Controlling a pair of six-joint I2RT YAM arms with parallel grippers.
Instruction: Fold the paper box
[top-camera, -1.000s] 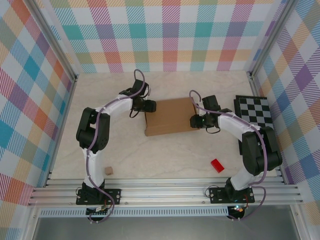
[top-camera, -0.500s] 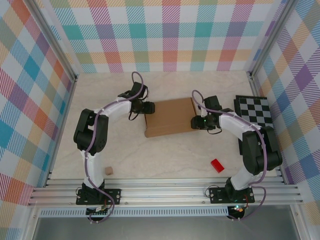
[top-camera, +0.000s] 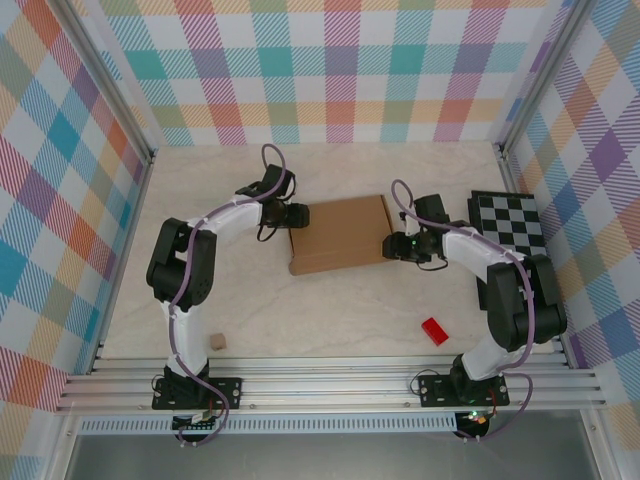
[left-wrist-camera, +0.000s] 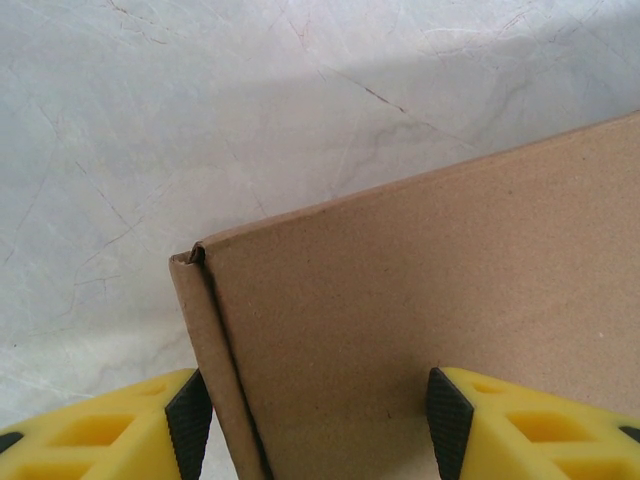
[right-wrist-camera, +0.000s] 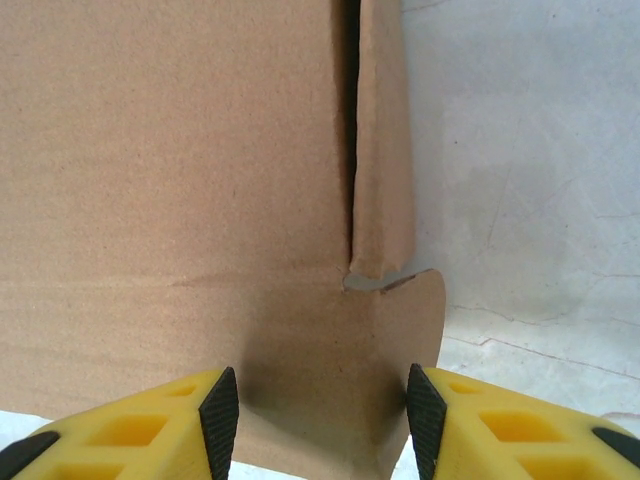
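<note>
1. Plain brown corrugated cardboard paper box (top-camera: 338, 233): lies flat in the middle of the pale marbled counter (top-camera: 300, 310), somewhat nearer the far edge. The top panel is down, so the inside cannot be seen. In the right wrist view, a narrow side flap stands beside the top panel with a dark slit between them, and a rounded tab sits below it.
2. Left hand (top-camera: 298, 213): at the box's left end. Its yellow fingers (left-wrist-camera: 110, 430) are apart and straddle the corner, one black pad beside the thin side wall and the other over the broad face. No clamp is evident.
3. Right hand (top-camera: 392, 245): at the box's right end. Its fingers (right-wrist-camera: 500, 425) are apart, with the tab end of the cardboard between them.
4. Tiny tan cube (top-camera: 217, 341): close to the near edge, toward the left corner, well apart from the box.
5. Small red block (top-camera: 434, 331): close to the near edge on the right side.
6. Black-and-white checkered board (top-camera: 507, 221): flat against the right edge.
</note>
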